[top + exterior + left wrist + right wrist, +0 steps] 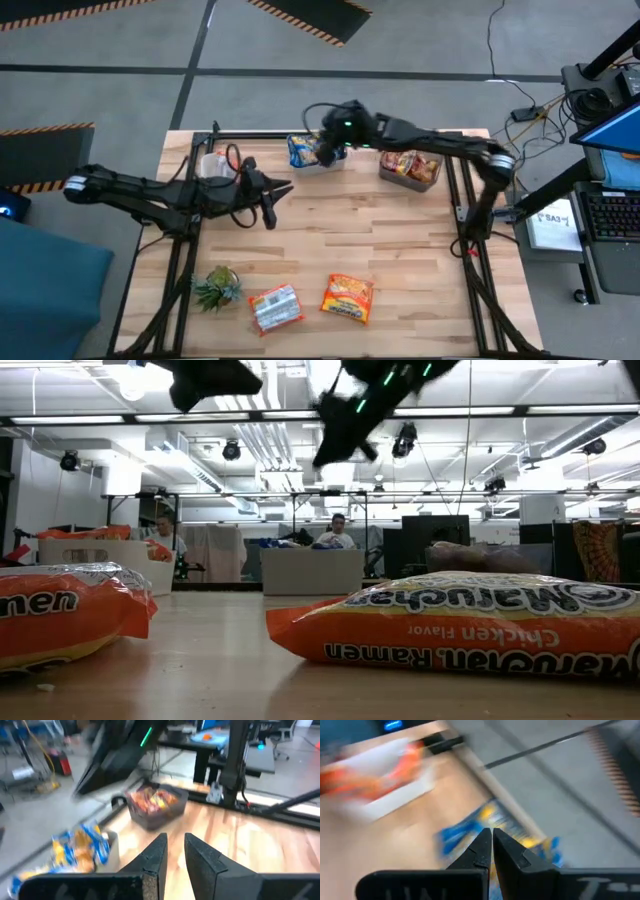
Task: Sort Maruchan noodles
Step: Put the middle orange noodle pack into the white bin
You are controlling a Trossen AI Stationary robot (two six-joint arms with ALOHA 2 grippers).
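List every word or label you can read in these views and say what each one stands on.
"Maruchan", "Chicken Flavor", "Ramen": upside down on the orange crinkly plastic packet nearest the low camera.
"men": end of a word on the second orange packet at that view's left edge.
Print on the white-and-red packet, the packets in the bins, and the white sheet beside the table: too small or blurred.

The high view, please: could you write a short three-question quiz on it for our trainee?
1. True or false: the green plant lies right beside the blue-and-yellow packets.
2. The right gripper is over: A the blue-and-yellow packets; B the green plant; C the left arm.
3. How many noodle packets lie in a row with the plant?
Key: 1 false. 2 A. 3 two, the white-and-red packet and the orange packet.
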